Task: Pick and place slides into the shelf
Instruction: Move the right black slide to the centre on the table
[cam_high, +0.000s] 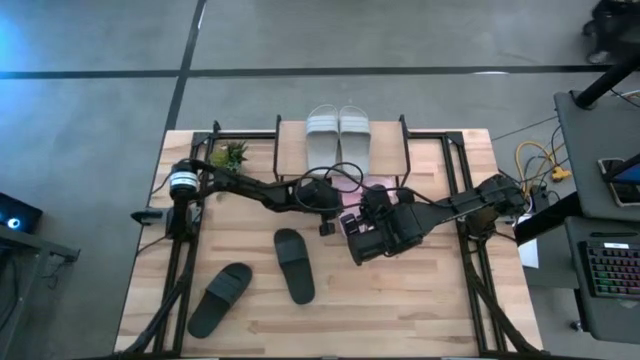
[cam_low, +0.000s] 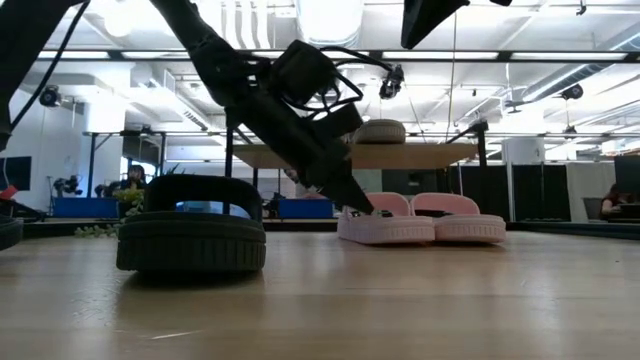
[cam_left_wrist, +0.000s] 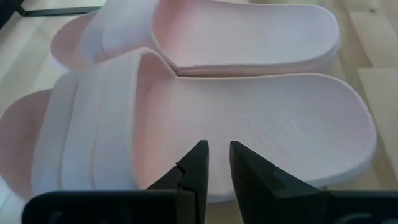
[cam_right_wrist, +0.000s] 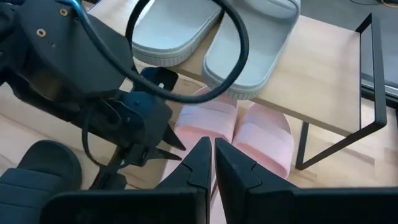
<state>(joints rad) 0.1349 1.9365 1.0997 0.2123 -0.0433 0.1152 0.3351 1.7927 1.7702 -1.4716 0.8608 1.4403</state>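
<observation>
Left gripper, fingers nearly closed and holding nothing, hovers beside the middle of the near pink slide, paired with the other pink slide under the shelf. Likely light, soft foam; I'd grab the strap or sidewall. Right gripper, pinched shut and empty, crowds in close. Grey slides sit on the shelf top; black slides on the table.
</observation>
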